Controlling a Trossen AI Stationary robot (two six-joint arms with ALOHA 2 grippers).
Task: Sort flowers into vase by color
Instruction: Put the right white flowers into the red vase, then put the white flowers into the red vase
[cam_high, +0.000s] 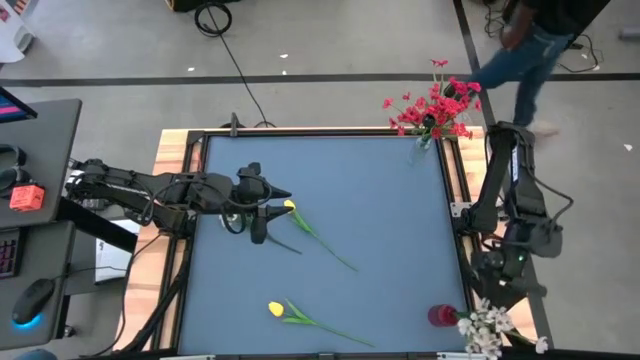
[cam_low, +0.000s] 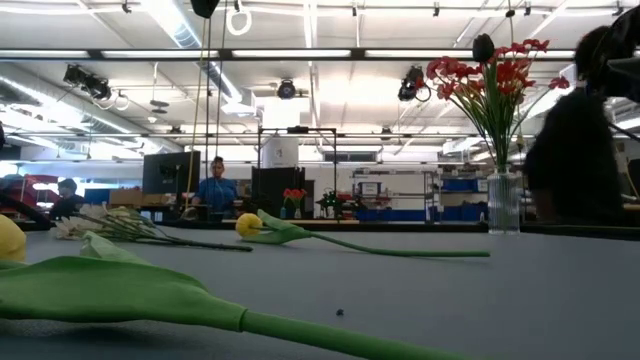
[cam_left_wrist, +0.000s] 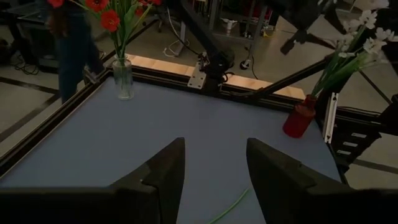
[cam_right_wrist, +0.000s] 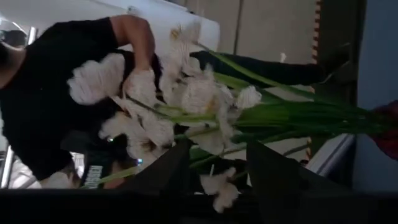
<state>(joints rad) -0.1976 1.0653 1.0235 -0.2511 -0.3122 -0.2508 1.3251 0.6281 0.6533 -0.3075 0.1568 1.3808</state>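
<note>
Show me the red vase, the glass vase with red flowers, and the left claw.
red vase (cam_high: 441, 316), high view, its body.
glass vase (cam_left_wrist: 122, 76), left wrist view, its clear body.
left claw (cam_high: 279, 203), high view, between its fingertips.

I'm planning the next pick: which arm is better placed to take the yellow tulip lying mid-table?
The left. Its gripper hovers right over that tulip, jaws open in its wrist view. The right gripper sits at the table's right edge beside the white flowers, far from it.

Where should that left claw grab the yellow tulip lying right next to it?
Probably on the thin green stem just behind the yellow tulip, coming straight down from above. The flower lies flat on the table, its stem running diagonally away, so the open left claw should straddle it crosswise.
</note>
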